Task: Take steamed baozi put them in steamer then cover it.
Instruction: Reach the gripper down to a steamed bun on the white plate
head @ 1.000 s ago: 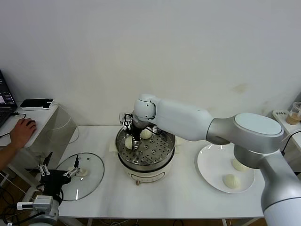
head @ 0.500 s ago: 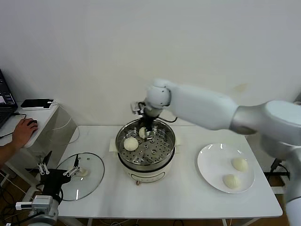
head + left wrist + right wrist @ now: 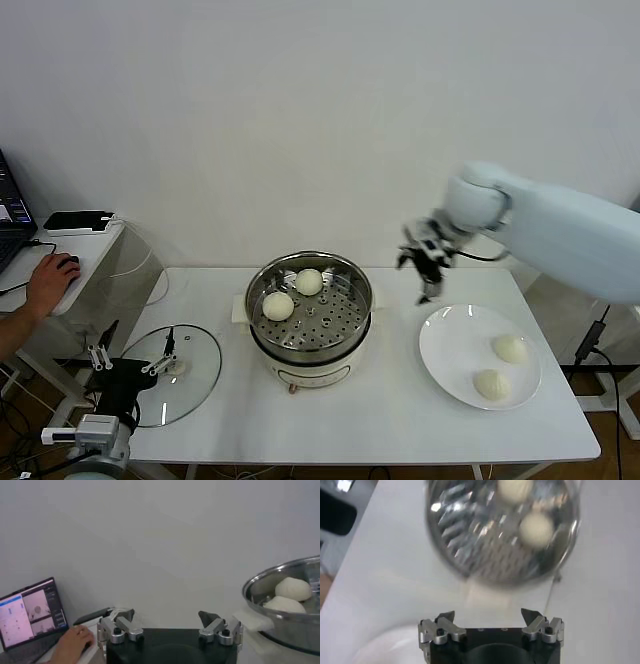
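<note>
In steamer [image 3: 310, 345]: 2 baozi [image 3: 279, 305] – on plate [image 3: 450, 372]: 2 | R tool [image 3: 424, 266] spread, empty – L tool [image 3: 130, 358] spread

Table: I see a white table [image 3: 390, 420].
Centre: steamer [image 3: 310, 312].
Left: cover [image 3: 178, 372], lying flat.
Right: white plate [image 3: 450, 345].

So there's a white table [image 3: 400, 420] against a plain white wall [image 3: 300, 120]. A flat white plate [image 3: 450, 360] sits toward the right end of it. Off the left end is a small side table [image 3: 110, 250] with a black phone [image 3: 77, 219] lying flat on it, and a laptop [image 3: 30, 612] with its screen lit. Somebody's hand [image 3: 45, 280] rests on a mouse there.
</note>
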